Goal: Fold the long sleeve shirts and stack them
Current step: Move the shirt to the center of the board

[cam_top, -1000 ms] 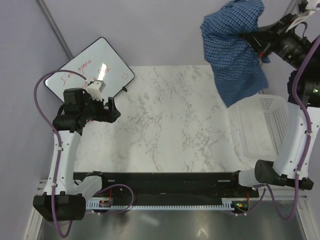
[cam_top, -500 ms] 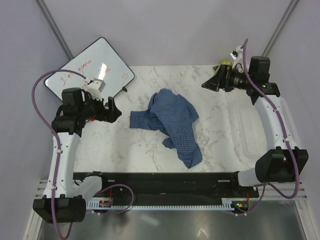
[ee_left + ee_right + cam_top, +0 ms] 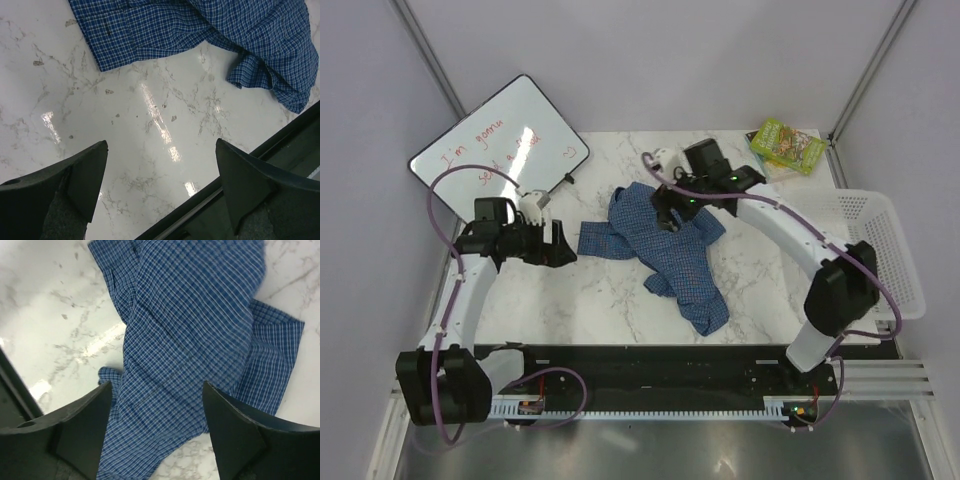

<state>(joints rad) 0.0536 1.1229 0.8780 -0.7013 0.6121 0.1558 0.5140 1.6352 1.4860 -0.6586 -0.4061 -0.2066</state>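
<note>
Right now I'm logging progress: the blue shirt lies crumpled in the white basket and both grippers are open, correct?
Not quite. The top view shows the shirt crumpled on the table, not in the basket. The rest holds: the left gripper and right gripper are both open.

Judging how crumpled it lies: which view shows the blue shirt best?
Top external: almost the whole crumpled shirt shows. Right wrist sees only its middle, up close; left wrist catches just a cropped strip.

The right arm (image 3: 770, 215) hides part of the crumpled shirt (image 3: 685, 270) from above (collar not findable); both wrist views crop the cloth, and red writing on the whiteboard (image 3: 490, 135) is only partly legible.
</note>
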